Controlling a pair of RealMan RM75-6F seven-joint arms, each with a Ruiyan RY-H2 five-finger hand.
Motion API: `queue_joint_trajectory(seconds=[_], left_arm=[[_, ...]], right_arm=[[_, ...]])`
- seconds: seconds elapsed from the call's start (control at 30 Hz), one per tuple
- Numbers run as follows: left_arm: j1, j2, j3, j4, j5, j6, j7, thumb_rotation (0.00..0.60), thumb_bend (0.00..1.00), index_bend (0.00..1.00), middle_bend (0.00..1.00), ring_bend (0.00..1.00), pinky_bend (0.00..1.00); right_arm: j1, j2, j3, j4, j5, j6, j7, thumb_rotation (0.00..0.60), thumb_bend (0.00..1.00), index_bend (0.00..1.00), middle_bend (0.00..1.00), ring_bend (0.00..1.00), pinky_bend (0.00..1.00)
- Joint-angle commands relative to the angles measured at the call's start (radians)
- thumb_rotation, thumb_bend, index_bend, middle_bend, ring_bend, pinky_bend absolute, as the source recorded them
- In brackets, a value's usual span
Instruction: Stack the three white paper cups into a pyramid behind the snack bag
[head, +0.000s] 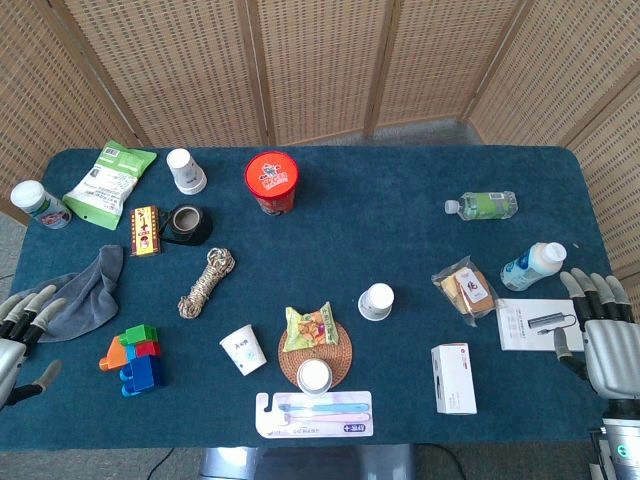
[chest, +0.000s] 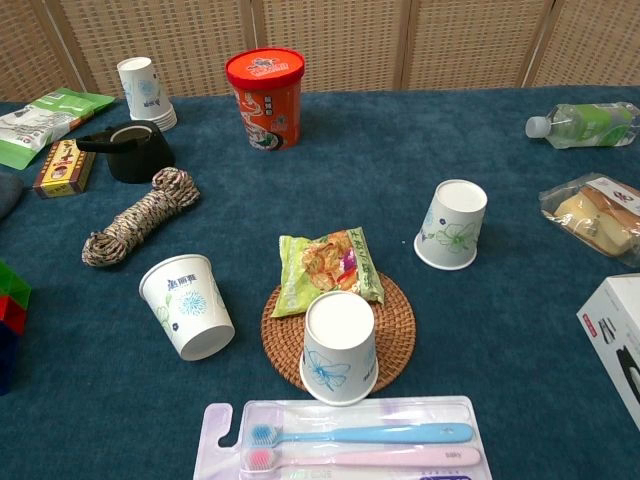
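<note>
Both hands are idling at the table's outer edges: the left hand (head: 22, 335) is hovering with fingers apart beside the grey cloth (head: 75, 292), and the right hand (head: 605, 335) is hovering spread over the leaflet (head: 535, 322); neither is holding anything. Neither hand is showing in the chest view.

Three white paper cups are apart, two standing mouths down and the left one lying on its side, around the snack bag (chest: 328, 266), which is lying partly on the woven coaster (chest: 400, 330). The near cup (chest: 340, 346) is sitting on the coaster just in front of the bag; the left cup (chest: 187, 305) is resting on the blue cloth beside it; the right cup (chest: 452, 224) is standing further off. A separate stack of cups (chest: 145, 92) is waiting near the far edge, by the red tub (chest: 266, 97).

No pyramid is forming yet: the space behind the bag is holding no cups, so by this evidence the whole task is remaining, namely moving two cups side by side behind the bag and setting the third on top.
</note>
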Motion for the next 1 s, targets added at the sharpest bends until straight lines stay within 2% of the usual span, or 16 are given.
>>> queue_joint_trajectory(seconds=[0.03, 0.23, 0.5, 0.7, 1.0], left_arm=[[-0.021, 0.018, 0.010, -0.002, 0.026, -0.030, 0.013, 0.600, 0.42, 0.00, 0.00, 0.00, 0.00], [-0.064, 0.037, 0.026, -0.008, 0.092, -0.087, 0.060, 0.600, 0.42, 0.00, 0.00, 0.00, 0.00], [-0.148, 0.024, 0.039, -0.046, 0.157, -0.234, 0.189, 0.600, 0.42, 0.00, 0.00, 0.00, 0.00], [-0.216, -0.022, 0.004, -0.069, 0.153, -0.338, 0.347, 0.600, 0.42, 0.00, 0.00, 0.00, 0.00], [-0.310, -0.111, -0.043, -0.097, 0.126, -0.471, 0.514, 0.600, 0.42, 0.00, 0.00, 0.00, 0.00]], right_arm=[[-0.003, 0.003, -0.002, -0.006, -0.006, 0.006, -0.001, 0.600, 0.53, 0.00, 0.00, 0.00, 0.00], [-0.009, 0.014, -0.008, -0.020, -0.023, 0.014, -0.006, 0.600, 0.53, 0.00, 0.00, 0.00, 0.00], [-0.026, 0.018, -0.010, -0.022, -0.028, 0.037, 0.002, 0.600, 0.53, 0.00, 0.00, 0.00, 0.00], [-0.038, 0.023, -0.006, -0.020, -0.021, 0.053, 0.010, 0.600, 0.53, 0.00, 0.00, 0.00, 0.00], [-0.045, 0.034, -0.002, -0.010, -0.015, 0.058, 0.026, 0.600, 0.53, 0.00, 0.00, 0.00, 0.00]])
